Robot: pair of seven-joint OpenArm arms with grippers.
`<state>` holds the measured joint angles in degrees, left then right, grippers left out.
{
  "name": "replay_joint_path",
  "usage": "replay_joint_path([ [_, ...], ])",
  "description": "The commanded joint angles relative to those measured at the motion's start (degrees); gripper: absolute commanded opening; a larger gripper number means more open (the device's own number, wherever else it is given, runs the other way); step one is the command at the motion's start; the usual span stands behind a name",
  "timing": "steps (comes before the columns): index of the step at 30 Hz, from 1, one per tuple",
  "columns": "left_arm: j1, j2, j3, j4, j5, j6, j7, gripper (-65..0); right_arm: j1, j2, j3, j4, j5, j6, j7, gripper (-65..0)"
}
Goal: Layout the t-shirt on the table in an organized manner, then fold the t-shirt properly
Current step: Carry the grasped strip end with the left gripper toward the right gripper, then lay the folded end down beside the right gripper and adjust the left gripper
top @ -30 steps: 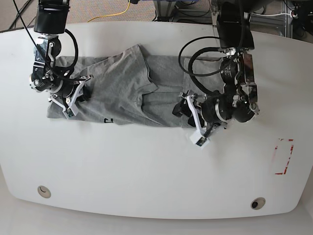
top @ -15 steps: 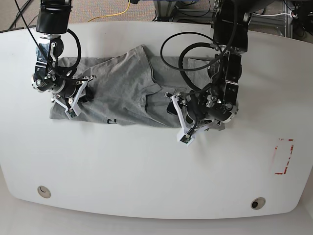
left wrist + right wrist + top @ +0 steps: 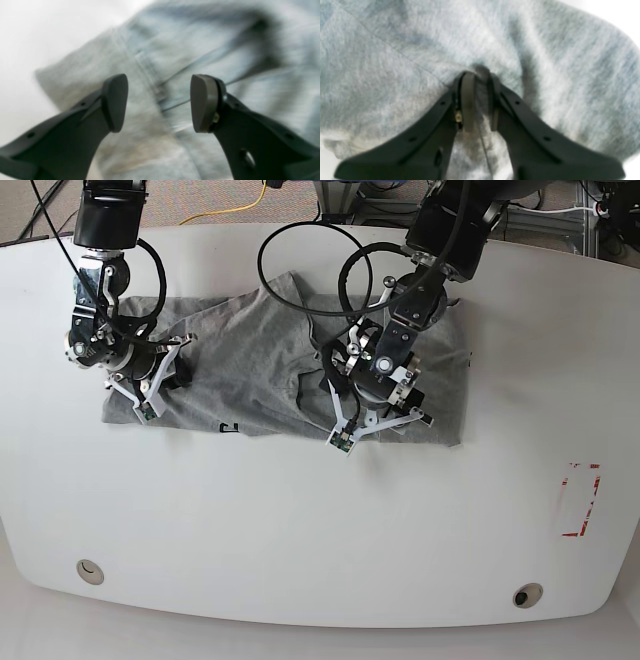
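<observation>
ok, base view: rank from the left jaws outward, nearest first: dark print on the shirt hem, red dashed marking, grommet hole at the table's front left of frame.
From the left gripper, which hovers open over the t-shirt:
1. Dark print, on the hem just toward frame left.
2. Red dashed marking, far toward frame right.
3. Grommet hole, front corner at frame left, farthest.

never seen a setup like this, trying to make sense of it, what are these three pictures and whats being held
This is a robot with two arms working over a white table. One picture looks down from above; the other two come from small cameras mounted on each wrist, looking along the black pincers. A grey t-shirt lies spread but rumpled on the table. The right end effector, at the left of the overhead picture, is shut on a pinch of the t-shirt. The left end effector is open above the cloth near a seam, holding nothing. A red dashed marking sits near the table's edge.
</observation>
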<state>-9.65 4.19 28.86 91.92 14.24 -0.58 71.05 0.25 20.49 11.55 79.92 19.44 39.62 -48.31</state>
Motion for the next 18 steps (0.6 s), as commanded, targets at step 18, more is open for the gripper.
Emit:
replay_joint_path([
  [18, 0.9, 0.5, 1.6, -7.4, 9.3, 1.2, -1.4, -27.4, -0.6, 0.1, -0.4, -0.3, -2.0, 0.4, -4.0, -55.5],
])
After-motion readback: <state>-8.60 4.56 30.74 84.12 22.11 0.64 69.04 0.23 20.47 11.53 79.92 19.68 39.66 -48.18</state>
